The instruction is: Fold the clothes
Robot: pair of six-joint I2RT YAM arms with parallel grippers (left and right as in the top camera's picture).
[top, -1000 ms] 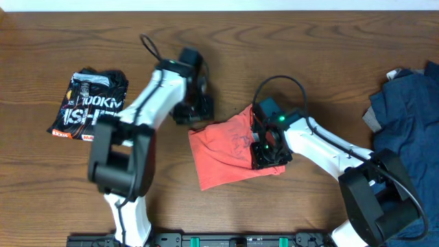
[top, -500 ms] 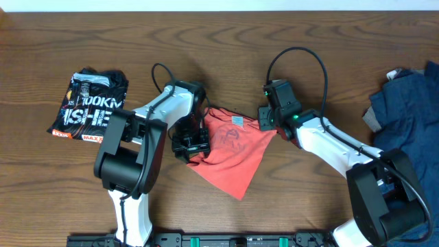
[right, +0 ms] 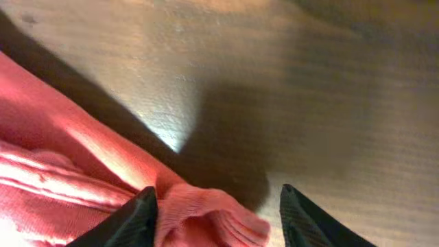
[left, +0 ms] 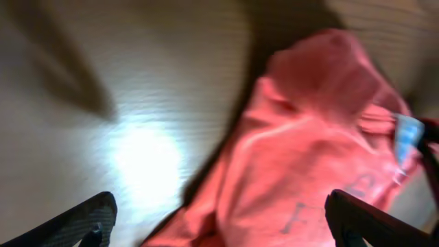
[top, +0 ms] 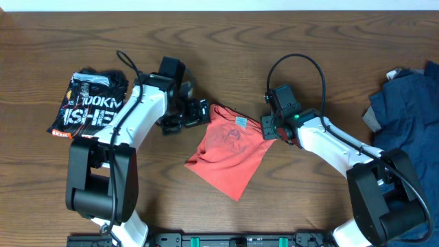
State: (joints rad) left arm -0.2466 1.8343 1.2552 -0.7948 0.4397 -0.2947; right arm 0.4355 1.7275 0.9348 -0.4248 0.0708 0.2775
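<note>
The coral-red T-shirt [top: 230, 147] lies crumpled in the middle of the table, its white neck label up. My left gripper [top: 199, 112] hovers at the shirt's upper left corner with its jaws wide open; in the left wrist view the shirt [left: 309, 158] spreads below the left gripper [left: 223, 226], unheld. My right gripper [top: 268, 129] sits at the shirt's right corner. In the right wrist view a ribbed hem of the shirt [right: 206, 213] rests against one finger of the right gripper [right: 216, 219], with a gap to the other finger.
A folded black T-shirt with white lettering [top: 89, 104] lies at the left. A heap of navy blue clothes [top: 405, 103] fills the right edge. Bare brown wood of the table [top: 226, 41] runs along the back.
The left gripper let go of the shirt's left edge, opened wide and moved up and away. The right gripper's jaws spread apart. The shirt settled flatter on the table.
</note>
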